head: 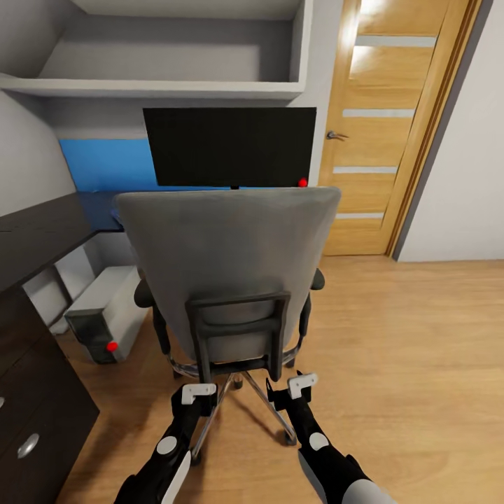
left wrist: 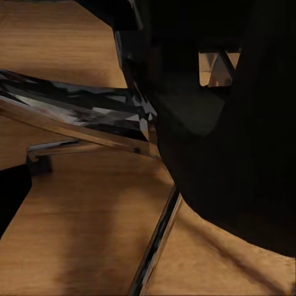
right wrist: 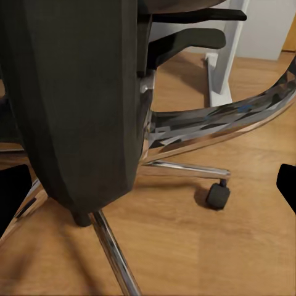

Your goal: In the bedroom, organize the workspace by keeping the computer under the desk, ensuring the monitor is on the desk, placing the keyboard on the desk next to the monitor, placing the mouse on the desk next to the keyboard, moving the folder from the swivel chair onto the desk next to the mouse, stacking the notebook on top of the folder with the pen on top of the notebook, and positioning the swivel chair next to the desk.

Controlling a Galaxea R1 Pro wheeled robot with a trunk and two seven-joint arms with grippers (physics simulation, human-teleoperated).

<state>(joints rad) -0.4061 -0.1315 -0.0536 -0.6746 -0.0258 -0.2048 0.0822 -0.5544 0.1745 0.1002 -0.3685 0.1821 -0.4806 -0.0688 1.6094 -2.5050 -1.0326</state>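
The swivel chair (head: 227, 273) stood with its back to the robot, facing the desk (head: 42, 231) and monitor (head: 229, 145); the left gripper (head: 198, 393) and right gripper (head: 302, 384) hovered behind it, their jaws' state unclear.

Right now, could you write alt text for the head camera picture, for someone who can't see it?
The grey back of a swivel chair faces the camera, both robot arms reaching toward its chrome base. A black monitor stands on the desk beyond, and a grey computer sits on the wooden floor beneath it.
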